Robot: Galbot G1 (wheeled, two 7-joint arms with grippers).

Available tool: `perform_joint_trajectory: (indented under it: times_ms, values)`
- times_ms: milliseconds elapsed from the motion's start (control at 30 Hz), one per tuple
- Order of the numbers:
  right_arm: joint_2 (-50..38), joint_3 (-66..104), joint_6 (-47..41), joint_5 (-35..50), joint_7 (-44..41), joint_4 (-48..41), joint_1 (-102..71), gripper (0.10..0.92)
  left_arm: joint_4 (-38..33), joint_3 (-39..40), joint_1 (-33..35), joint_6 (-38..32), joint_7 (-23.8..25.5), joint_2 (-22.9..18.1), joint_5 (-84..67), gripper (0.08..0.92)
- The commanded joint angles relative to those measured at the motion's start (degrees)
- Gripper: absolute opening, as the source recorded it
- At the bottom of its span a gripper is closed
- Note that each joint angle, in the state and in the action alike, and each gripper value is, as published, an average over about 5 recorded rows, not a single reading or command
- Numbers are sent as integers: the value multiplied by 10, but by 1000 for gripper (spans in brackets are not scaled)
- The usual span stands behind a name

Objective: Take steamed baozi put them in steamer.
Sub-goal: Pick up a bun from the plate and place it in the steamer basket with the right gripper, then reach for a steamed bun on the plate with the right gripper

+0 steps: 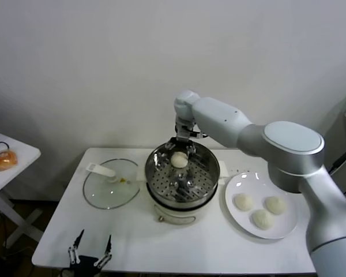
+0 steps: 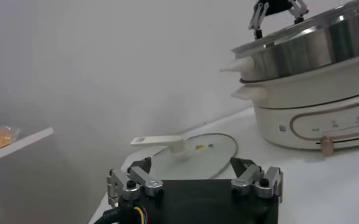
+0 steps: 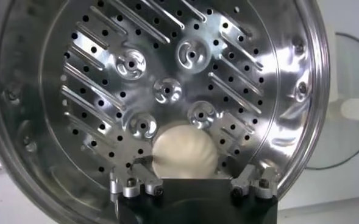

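White table [image 1: 179, 242] against pale wall [image 1: 104, 69]; right claw [image 1: 183, 144] apart above baozi [image 1: 179, 160] in steamer [image 1: 207, 158]; left claw [image 1: 91, 248] apart.

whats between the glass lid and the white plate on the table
The steamer stands between the glass lid and the plate, one bun inside it; the head view shows this.

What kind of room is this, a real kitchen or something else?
Probably a test room made to look like a kitchen corner, not a real kitchen. A plain white table against a bare wall holds only a steamer on an electric pot, its glass lid and a plate of buns.
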Motion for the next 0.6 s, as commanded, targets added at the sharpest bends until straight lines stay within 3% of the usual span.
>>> perform_joint_trajectory:
  times_ms: [33,300,600]
  values:
    - [-27,-21,-1,78,-10,23,42,822,-3,1,2,0,0,-10,3,823]
    - [-171,-227,-222,372,-14,157,197,823,-9,0,8,1,-1,-11,6,823]
    - [-358,-349,-401,393,12,321,256,823,-6,5,6,1,0,-13,11,823]
